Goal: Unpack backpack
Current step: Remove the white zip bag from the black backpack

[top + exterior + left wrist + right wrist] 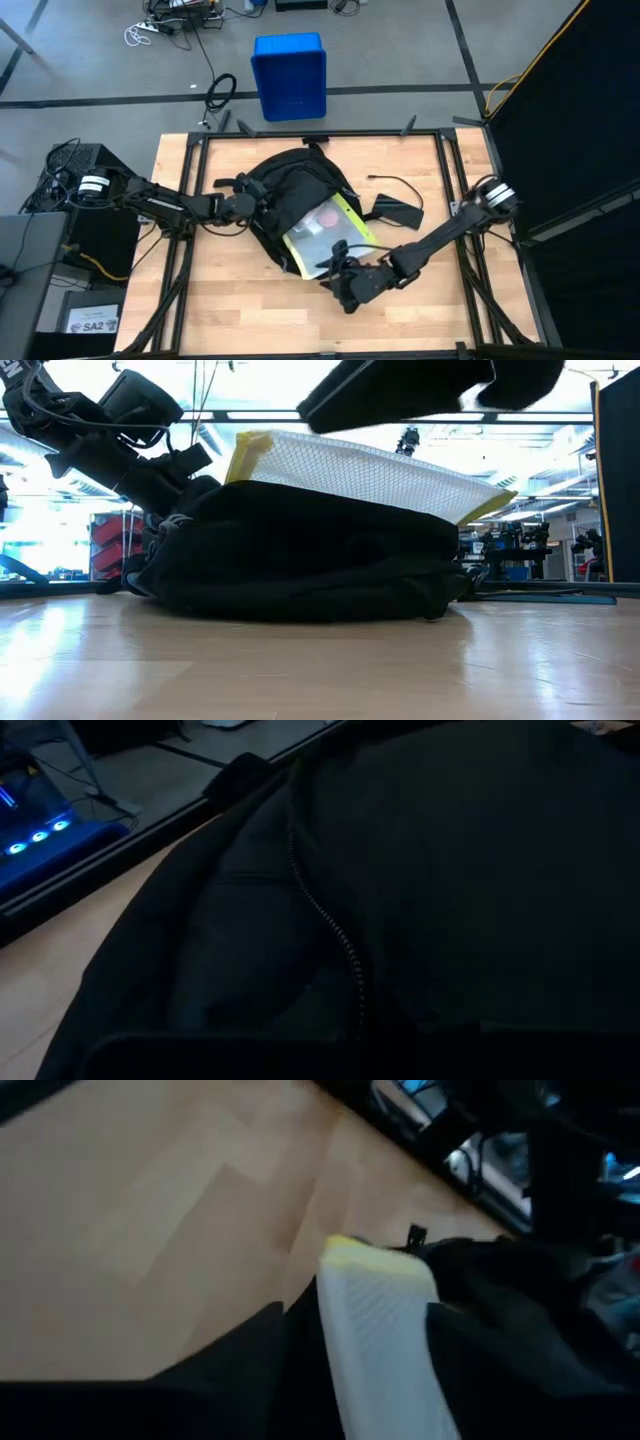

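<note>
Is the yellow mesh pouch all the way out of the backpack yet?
No, partly out. The mesh pouch sticks from the backpack opening, its far end tucked inside.

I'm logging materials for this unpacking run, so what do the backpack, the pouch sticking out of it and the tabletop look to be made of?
Backpack: black woven fabric, matte; it sags and creases, with a zipper line showing in the left wrist view.
Pouch: white see-through mesh with yellow edging, probably plastic or coated fabric; the grid shows in the low view.
Tabletop: light wood planks, smooth with a slight sheen; possibly laminate.
</note>
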